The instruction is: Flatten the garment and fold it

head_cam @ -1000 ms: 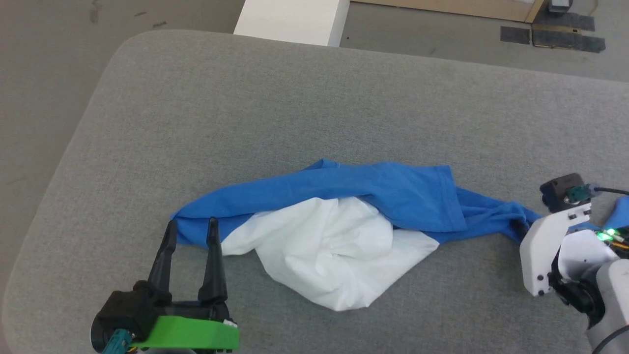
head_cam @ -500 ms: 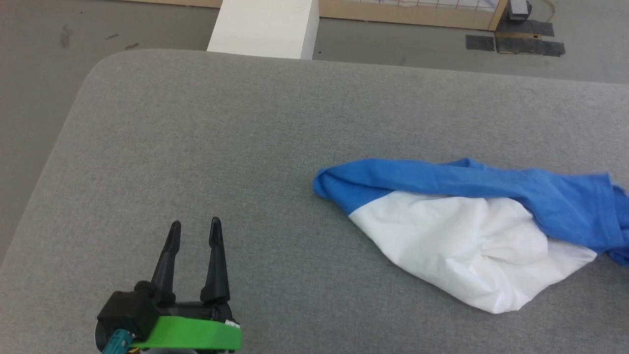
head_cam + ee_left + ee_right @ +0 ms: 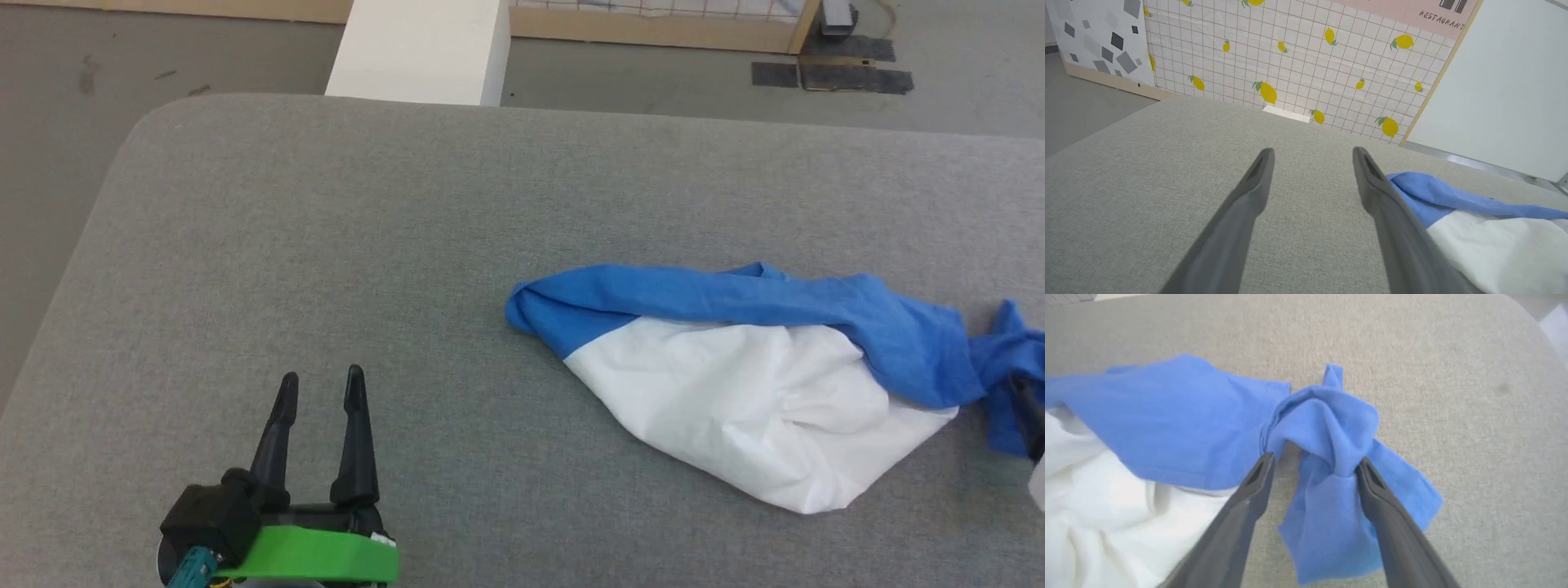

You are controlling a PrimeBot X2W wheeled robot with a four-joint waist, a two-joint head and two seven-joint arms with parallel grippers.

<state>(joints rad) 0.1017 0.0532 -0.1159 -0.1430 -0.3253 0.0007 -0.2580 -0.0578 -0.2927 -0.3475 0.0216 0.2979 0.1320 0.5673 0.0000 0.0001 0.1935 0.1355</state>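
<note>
Head view: the white and blue garment (image 3: 735, 392) lies crumpled on the grey table (image 3: 326, 229), toward 4 o'clock. The left gripper (image 3: 318, 384), at 7 o'clock, is spread wide and empty. A white box (image 3: 416, 49) stands at 12 o'clock, beyond the table.

Left wrist view: a lemon-print wall panel (image 3: 1290, 61); at 1 o'clock a sign (image 3: 1441, 20) reads "RESTAURANT".

Right wrist view: the right gripper (image 3: 1312, 461) is spread wide, with a bunched blue sleeve (image 3: 1331, 428) between its fingers, unclamped.

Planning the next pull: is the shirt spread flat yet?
Not flat. The garment lies in a crumpled heap, its blue sleeve bunched inside the open right pincer.
</note>
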